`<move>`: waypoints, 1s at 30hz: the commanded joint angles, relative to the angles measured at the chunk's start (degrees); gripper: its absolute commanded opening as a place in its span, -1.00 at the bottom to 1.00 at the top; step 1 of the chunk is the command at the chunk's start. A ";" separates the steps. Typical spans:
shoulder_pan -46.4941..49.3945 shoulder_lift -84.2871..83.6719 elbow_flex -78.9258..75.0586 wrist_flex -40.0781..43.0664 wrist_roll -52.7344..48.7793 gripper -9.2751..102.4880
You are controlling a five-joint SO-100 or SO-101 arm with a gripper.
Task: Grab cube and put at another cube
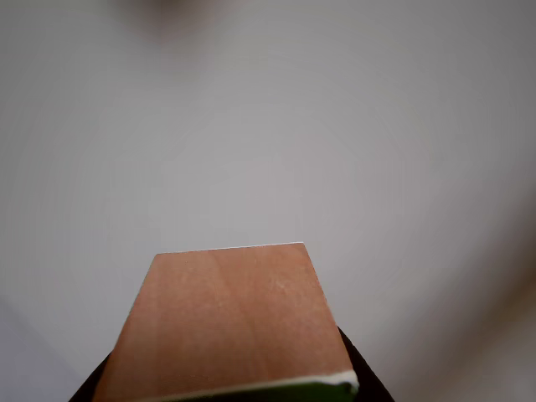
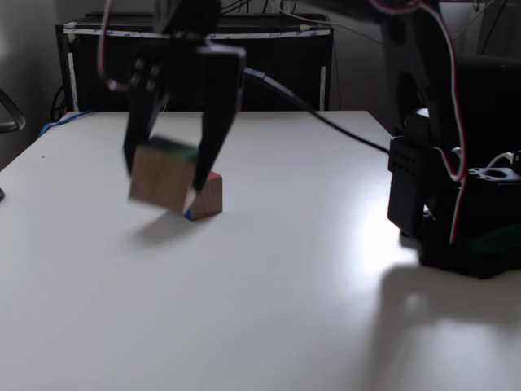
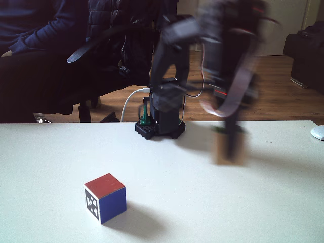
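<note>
Here the white table (image 2: 326, 269) spreads beneath the gripper (image 2: 168, 167), which is clamped on the cube (image 2: 160, 177) and holds it tilted above the surface, green face up. Just behind the gripper in a fixed view sits another cube (image 3: 105, 197), red face up.

- The cube (image 2: 164, 177), light-brown wood with a green top face, hangs tilted above the white table, blurred in both fixed views.
- Another cube (image 3: 105, 197), red on top with a black-and-white marker and a blue side, rests on the table.
</note>
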 commanded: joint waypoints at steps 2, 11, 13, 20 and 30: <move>9.40 12.13 9.23 -0.79 -6.33 -0.71; 24.96 23.38 23.99 -4.92 -18.28 -0.71; 27.77 22.94 23.99 -5.45 -20.21 -0.71; 33.66 17.23 20.48 -7.03 -23.47 -0.71; 35.51 9.14 13.71 -7.03 -23.03 -0.71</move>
